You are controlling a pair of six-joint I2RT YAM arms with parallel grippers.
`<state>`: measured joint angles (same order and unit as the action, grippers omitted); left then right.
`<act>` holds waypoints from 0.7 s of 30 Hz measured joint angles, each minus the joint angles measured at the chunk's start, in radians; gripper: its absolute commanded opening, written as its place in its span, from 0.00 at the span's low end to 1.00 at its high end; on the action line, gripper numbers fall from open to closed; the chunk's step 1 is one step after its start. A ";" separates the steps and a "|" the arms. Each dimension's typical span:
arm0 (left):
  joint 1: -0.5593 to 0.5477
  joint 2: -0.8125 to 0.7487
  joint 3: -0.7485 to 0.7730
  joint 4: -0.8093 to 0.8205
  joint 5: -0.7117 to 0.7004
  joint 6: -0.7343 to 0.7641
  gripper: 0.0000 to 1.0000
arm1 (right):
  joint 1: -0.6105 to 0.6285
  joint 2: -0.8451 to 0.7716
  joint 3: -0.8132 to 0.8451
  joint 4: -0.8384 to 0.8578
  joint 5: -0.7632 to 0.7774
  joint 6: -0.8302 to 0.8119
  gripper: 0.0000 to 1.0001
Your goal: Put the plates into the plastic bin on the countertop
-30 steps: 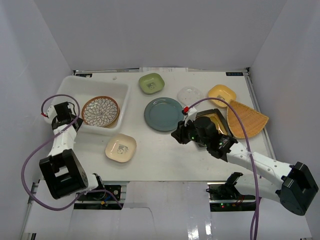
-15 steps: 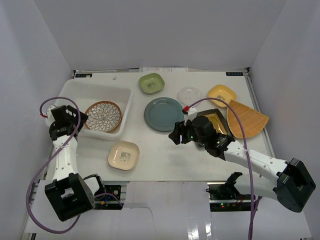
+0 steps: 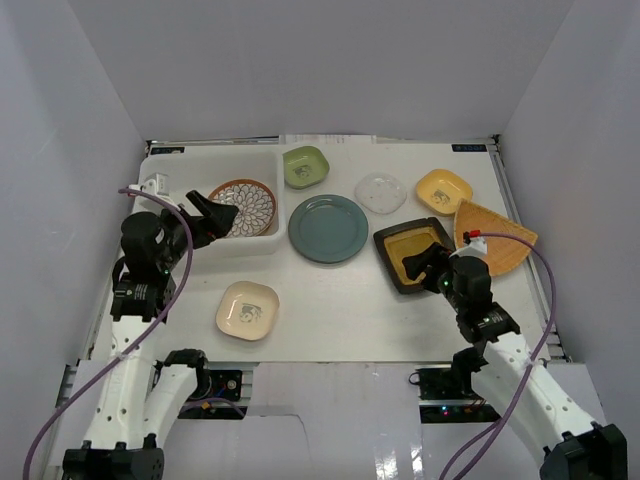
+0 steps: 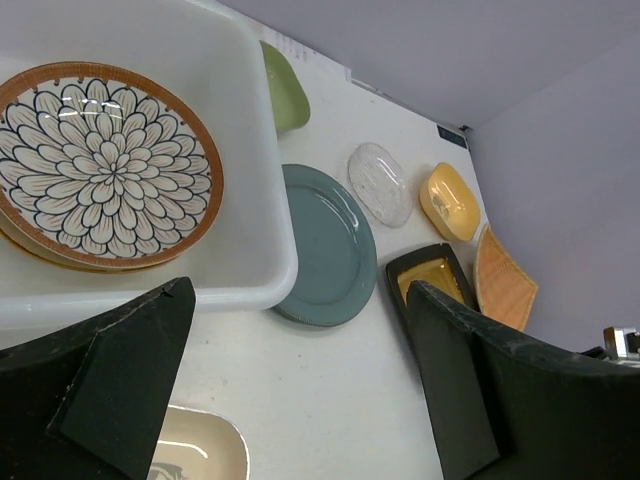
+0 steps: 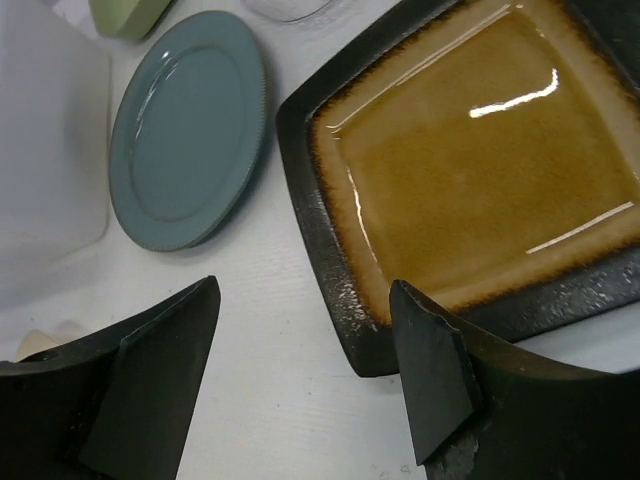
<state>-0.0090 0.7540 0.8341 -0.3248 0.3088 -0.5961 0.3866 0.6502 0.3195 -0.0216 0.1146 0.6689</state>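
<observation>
Top: I see the brown patterned plate [image 3: 245,205] in the plastic bin [image 3: 255,243]; blue-grey plate [image 3: 328,228] out on the bench [image 3: 330,300]
Left wrist: left end effector [image 4: 297,300] spread, holding nothing, by the bin's rim
Right wrist: right end effector [image 5: 305,290] spread too, at a corner of the black-and-yellow square plate [image 5: 470,150]

The bin [image 3: 200,170] sits far left on the worktop [image 3: 330,300], holding a round plate [image 3: 245,207], seemingly atop another. Just right of the bin lies the centre plate [image 3: 328,228], with a small dish [image 3: 305,166] behind it. Further right come the square plate [image 3: 405,245], then the fan-shaped plate [image 3: 495,235]; a middle dish [image 3: 381,192] and an end dish [image 3: 444,189] lie behind them. A near dish [image 3: 247,308] lies before the bin.
</observation>
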 measured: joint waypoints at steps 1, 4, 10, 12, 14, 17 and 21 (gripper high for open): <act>-0.026 -0.013 0.011 -0.020 -0.033 0.012 0.98 | -0.027 -0.033 -0.019 -0.016 0.004 0.016 0.75; -0.106 -0.044 0.027 -0.081 -0.129 0.039 0.98 | -0.100 -0.089 -0.069 -0.061 0.010 0.059 0.75; -0.188 -0.080 0.016 -0.147 -0.312 0.069 0.98 | -0.187 -0.031 -0.090 -0.107 0.003 0.101 0.81; -0.198 -0.085 -0.017 -0.134 -0.388 0.074 0.98 | -0.197 -0.004 -0.091 -0.111 0.006 0.115 0.85; -0.200 -0.080 -0.068 -0.127 -0.455 0.068 0.98 | -0.208 0.008 -0.102 -0.107 0.010 0.126 0.89; -0.201 -0.036 -0.115 -0.130 -0.500 0.050 0.98 | -0.237 0.025 -0.144 -0.077 -0.002 0.153 0.89; -0.201 0.020 -0.119 -0.138 -0.535 0.026 0.98 | -0.265 0.101 -0.203 0.133 -0.043 0.230 0.80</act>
<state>-0.2096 0.7738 0.7155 -0.4625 -0.2264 -0.5701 0.1219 0.7509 0.1162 0.1112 0.0711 0.8986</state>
